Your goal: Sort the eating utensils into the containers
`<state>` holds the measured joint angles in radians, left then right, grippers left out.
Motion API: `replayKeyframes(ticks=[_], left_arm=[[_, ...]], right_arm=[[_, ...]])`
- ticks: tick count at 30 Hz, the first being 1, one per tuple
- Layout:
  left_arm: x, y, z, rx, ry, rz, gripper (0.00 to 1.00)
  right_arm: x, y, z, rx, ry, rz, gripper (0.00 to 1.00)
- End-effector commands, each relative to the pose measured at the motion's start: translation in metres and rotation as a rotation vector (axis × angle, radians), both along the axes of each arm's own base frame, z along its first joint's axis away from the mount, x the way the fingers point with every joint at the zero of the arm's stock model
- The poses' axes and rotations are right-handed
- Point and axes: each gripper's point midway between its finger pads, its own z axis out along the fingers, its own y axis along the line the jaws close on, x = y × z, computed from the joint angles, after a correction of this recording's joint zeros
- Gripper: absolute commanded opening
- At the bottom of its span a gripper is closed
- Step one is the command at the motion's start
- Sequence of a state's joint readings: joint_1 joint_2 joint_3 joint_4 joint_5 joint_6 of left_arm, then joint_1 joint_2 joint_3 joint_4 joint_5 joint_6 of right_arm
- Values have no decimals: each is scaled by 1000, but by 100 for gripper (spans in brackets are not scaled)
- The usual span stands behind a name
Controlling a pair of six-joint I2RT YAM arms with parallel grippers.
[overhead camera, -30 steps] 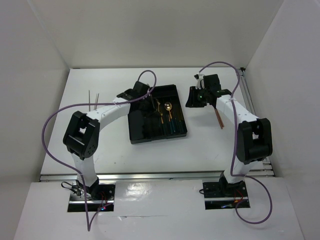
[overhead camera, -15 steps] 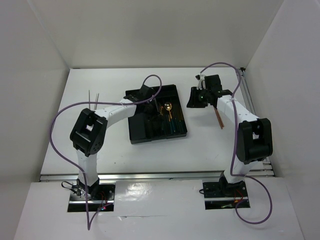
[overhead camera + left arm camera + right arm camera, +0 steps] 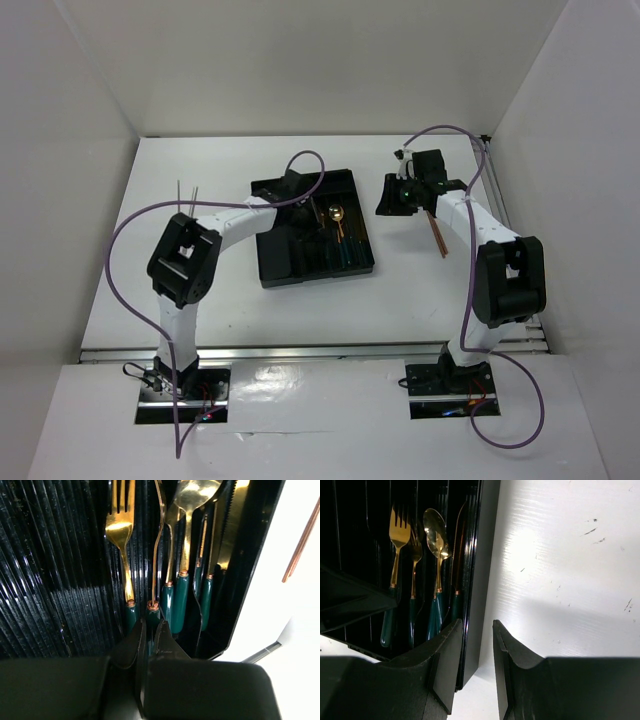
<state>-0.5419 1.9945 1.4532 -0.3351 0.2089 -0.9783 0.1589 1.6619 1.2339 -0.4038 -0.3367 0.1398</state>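
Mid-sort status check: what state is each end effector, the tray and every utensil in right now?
cutlery tray: flat on table, right compartments partly filled.
left end effector: shut on edge-on utensil, inside tray.
right end effector: slightly open, empty.
fork: lying in tray.
spoons: lying in tray.
copper chopsticks: on table, unsorted.
silver chopsticks: on table, unsorted.

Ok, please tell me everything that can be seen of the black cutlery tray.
The black cutlery tray is a glossy rectangular plastic piece with a ribbed floor, split into long narrow compartments. It lies flat on the white table, slightly turned. Its right compartments hold gold-headed utensils with dark green handles; the left part looks bare. The left end effector hangs over it.
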Motion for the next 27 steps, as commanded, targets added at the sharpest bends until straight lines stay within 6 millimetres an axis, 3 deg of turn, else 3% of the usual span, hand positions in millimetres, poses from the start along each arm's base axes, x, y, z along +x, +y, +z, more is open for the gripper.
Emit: replayKeyframes(ticks=[1, 16, 17, 19, 22, 27], left_arm=[[14, -9, 16, -39, -34, 21, 0], [13, -16, 5, -43, -17, 13, 0], [13, -16, 5, -43, -17, 13, 6], [11, -20, 2, -44, -18, 4, 28], [11, -25, 5, -43, -36, -19, 49], [17, -19, 21, -21, -104, -20, 61]], right_arm=[[4, 0, 22, 16, -75, 9, 38], [4, -6, 21, 21, -65, -3, 38], [4, -6, 21, 21, -65, -3, 38], [4, -9, 21, 27, -64, -6, 38], [2, -9, 18, 26, -55, -6, 38], [2, -7, 18, 32, -54, 0, 37]])
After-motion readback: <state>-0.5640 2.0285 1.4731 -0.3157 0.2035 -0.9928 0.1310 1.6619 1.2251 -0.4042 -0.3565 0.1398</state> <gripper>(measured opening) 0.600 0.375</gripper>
